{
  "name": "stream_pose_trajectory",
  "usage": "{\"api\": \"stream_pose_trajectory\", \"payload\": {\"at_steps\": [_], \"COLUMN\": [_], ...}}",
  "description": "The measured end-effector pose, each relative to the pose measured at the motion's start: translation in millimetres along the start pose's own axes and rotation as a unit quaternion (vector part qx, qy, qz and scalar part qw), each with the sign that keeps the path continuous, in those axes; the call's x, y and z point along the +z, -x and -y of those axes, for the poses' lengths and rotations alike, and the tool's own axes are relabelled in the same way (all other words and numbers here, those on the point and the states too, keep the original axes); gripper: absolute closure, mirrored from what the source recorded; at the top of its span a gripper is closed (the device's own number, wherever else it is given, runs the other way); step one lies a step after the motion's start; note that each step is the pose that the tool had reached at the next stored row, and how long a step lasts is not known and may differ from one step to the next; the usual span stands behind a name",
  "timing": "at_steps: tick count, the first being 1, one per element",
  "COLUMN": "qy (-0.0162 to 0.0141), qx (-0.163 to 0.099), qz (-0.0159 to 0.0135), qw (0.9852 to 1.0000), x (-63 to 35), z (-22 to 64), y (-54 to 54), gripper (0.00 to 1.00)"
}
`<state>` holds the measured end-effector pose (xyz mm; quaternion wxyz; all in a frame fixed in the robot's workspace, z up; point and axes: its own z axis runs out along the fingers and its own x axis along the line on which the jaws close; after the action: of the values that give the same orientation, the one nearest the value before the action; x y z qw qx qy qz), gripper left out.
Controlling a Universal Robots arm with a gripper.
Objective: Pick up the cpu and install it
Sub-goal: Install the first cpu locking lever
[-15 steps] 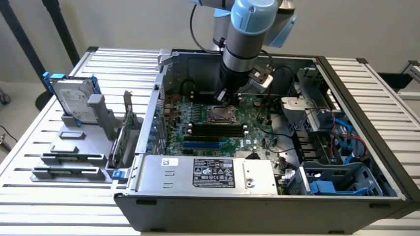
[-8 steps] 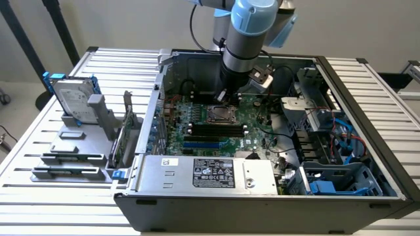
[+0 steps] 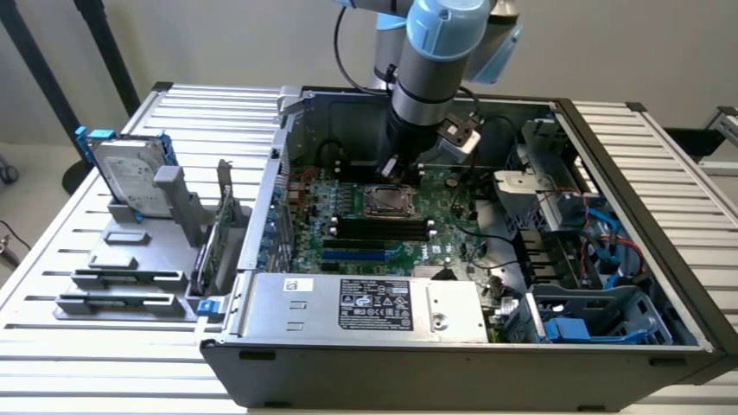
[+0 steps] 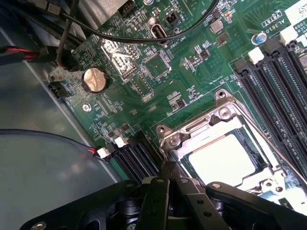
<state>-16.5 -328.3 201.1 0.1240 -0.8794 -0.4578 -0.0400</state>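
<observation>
The cpu [image 4: 221,158] already lies seated in the motherboard socket [image 4: 192,132], its metal frame lying down around it. The tool [image 4: 169,187] hovers just beside the socket's edge, fingers closed together and holding nothing.

The arm [image 3: 429,78] reaches straight down, its end effector [image 4: 169,179] closed.
</observation>
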Motion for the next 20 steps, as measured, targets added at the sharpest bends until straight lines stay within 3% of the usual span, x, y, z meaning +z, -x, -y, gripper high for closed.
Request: {"api": "stream_pose_trajectory", "payload": {"at_steps": [8,20], "qy": [-0.0003,-0.0007], "qx": [0.0,0.0], "qz": [0.0002,-0.0003], "qw": [1.0,1.0], "x": [-6.7,-29.4], "z": [4.1,9.1], "y": [11.2,39.4], "gripper": [0.89,0.89]}}
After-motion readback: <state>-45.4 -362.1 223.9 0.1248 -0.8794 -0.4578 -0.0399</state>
